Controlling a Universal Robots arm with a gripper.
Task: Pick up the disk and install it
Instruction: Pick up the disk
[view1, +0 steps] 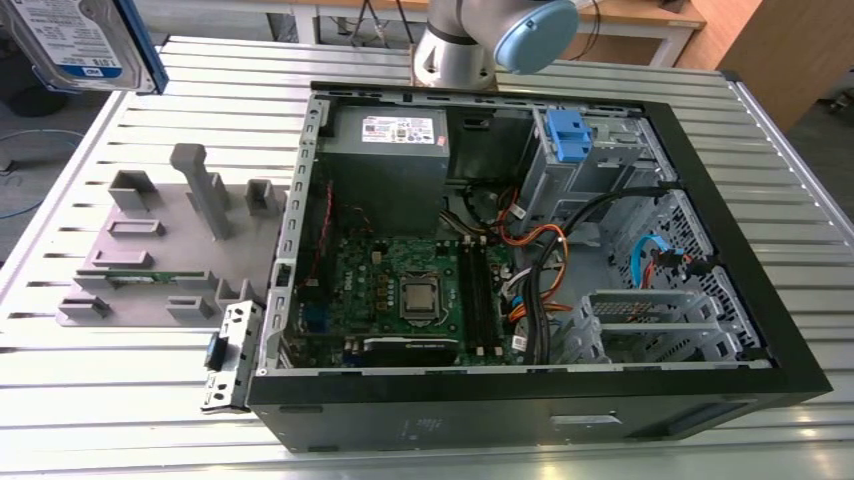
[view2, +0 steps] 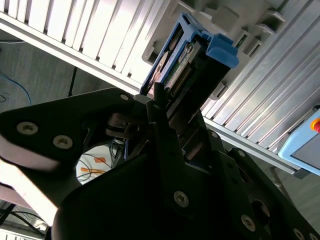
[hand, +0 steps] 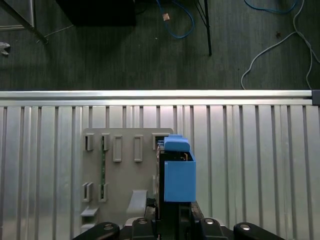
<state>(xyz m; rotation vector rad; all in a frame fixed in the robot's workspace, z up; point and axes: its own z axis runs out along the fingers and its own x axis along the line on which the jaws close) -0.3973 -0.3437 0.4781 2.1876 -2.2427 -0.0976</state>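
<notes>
The disk (view1: 78, 42), a silver-grey hard drive with a white-and-blue label and a blue carrier frame, hangs high above the table's far corner at the exterior view's left. In both wrist views my gripper (view2: 171, 109) (hand: 173, 214) is shut on the disk (view2: 181, 60) (hand: 178, 172), whose blue frame sticks out past the dark fingers (view2: 159, 102). Below it lies the grey fixture plate (hand: 125, 165). The open computer case (view1: 747, 300) lies on the table towards the exterior view's right, with a drive bay (view1: 601, 150) at its far corner.
A grey fixture plate (view1: 147, 250) with upright holders lies on the slatted metal table (view1: 134, 400) beside the case. A blue latch handle (view1: 567, 135) sits in the drive bay. Cables (view1: 587, 240), the motherboard (view1: 400, 290) and a grey power supply (view1: 387, 150) sit inside. The arm's base (view1: 461, 50) stands behind.
</notes>
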